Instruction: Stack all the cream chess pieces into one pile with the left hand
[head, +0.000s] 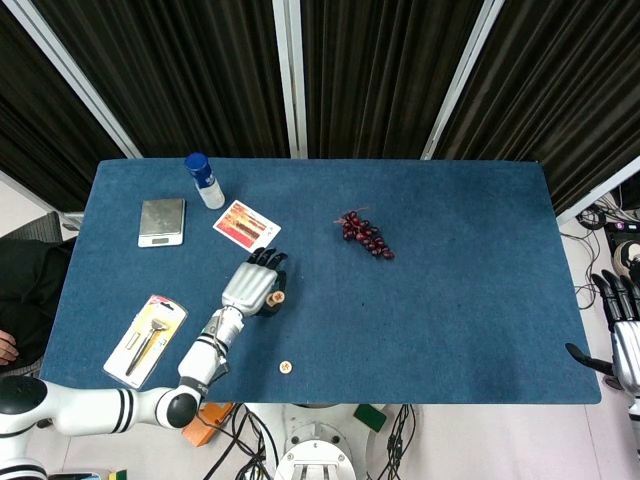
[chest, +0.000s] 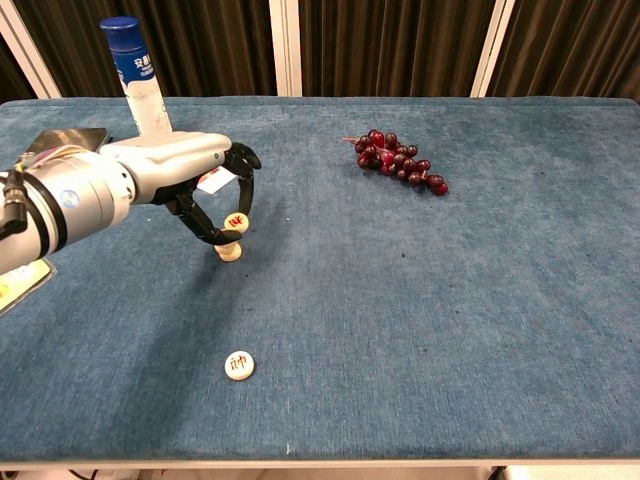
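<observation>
the left hand (chest: 190, 180) hangs over the blue table (chest: 420, 300) toward its left side, fingers curled downward, and it pinches a cream chess piece with a red mark (chest: 237, 221) between thumb and fingertips, the marked face tilted toward the chest camera. directly below that held piece, just under the fingertips, a second cream chess piece (chest: 230, 251) lies flat on the cloth; whether the two touch cannot be told. a third cream chess piece (chest: 239, 366) lies flat well apart from the hand, nearer the front edge of the table, with its red mark facing up; in the head view it shows as a small pale disc (head: 285, 367) below the left hand (head: 252, 284). the right hand (head: 622, 325) shows only at the far right edge of the head view, off the table, fingers spread and holding nothing. behind the left hand stand a blue-capped bottle (chest: 134, 78), a small scale (head: 161, 221) and a printed card (head: 246, 227); a bunch of dark red grapes (chest: 400, 160) lies toward the middle, and a packaged tool (head: 146, 340) lies near the table's left front corner
</observation>
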